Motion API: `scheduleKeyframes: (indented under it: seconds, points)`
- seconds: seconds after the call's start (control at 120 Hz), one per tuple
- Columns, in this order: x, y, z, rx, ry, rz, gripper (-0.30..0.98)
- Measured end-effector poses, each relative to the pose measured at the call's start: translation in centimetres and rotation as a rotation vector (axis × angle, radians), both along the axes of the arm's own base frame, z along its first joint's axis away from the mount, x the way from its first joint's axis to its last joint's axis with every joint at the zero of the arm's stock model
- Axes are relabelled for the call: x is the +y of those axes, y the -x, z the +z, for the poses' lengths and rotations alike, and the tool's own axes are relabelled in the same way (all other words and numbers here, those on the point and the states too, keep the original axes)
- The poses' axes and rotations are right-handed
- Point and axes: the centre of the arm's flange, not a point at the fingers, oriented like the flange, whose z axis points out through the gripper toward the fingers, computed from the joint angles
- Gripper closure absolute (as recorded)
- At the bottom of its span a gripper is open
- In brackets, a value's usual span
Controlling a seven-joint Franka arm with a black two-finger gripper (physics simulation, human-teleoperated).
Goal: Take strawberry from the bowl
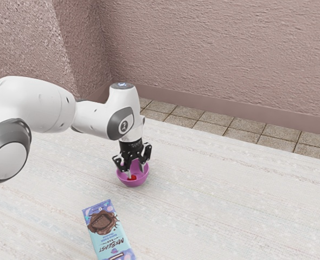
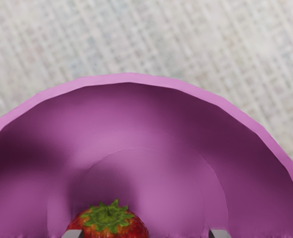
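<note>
While the claw [image 1: 136, 171] dips into the purple bowl [image 1: 134, 184] with its fingers apart, the red strawberry [image 2: 108, 224] sits at the bottom, closer to one finger. A chocolate bar [image 1: 107, 230] lies nearby on the table [image 1: 214, 200].

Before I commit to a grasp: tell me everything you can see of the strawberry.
The strawberry is red, its skin darkly mottled, with a jagged green leafy cap turned toward the wrist camera. It looks whole, with a slight sheen. It lies inside the purple bowl, down toward the bottom and off-centre between the parted fingertips of my gripper, close to one of them. I cannot tell whether that fingertip touches it; the other stands clear.
</note>
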Motion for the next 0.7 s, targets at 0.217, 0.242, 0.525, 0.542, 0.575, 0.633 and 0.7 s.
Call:
scheduleKeyframes:
  seconds: [0.217,0.242,0.525,0.542,0.575,0.633,0.7]
  points:
    - [0.0,0.1,-0.1,0.005,0.007,0.009,0.4]
    - [0.0,0.2,-0.1,0.006,0.007,0.011,0.39]
    - [0.2,0.2,-0.8,0.016,0.005,0.022,0.41]
    - [0.3,0.2,-0.9,0.017,0.004,0.022,0.41]
    - [0.3,0.2,-1.1,0.02,0.003,0.023,0.41]
    - [0.3,0.2,-1.2,0.022,0.002,0.024,0.41]
    - [0.3,0.1,-1.3,0.022,0.001,0.024,0.41]
